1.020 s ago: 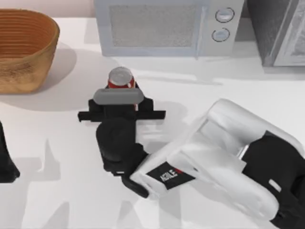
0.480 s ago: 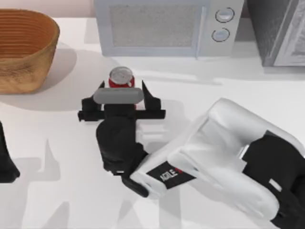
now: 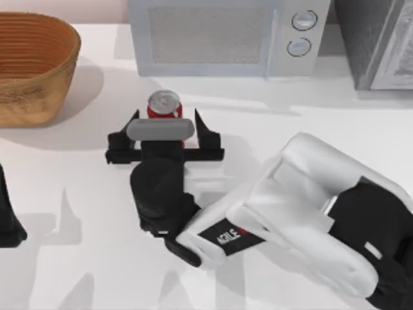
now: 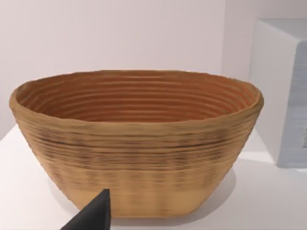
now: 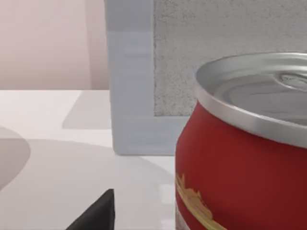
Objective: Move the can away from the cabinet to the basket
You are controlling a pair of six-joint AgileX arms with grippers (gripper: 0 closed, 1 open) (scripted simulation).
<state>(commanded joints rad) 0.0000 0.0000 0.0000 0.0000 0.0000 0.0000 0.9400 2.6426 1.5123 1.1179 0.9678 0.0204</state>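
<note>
Can point(image 3: 164, 105) upright on white table point(image 3: 84, 194), between spread fingers of right gripper point(image 3: 165, 123), in front of microwave point(image 3: 226, 35).

Seen close from right wrist: red side, silver top, yellow label mark. From left wrist: basket point(image 4: 136, 143), ribbed inside. From above: basket far left, cabinet point(image 3: 377, 42) far right, right arm stretched leftward from lower right, jaws wide apart, left arm parked at left edge.

Grey microwave point(image 3: 226, 35) on white table point(image 3: 84, 213)
</note>
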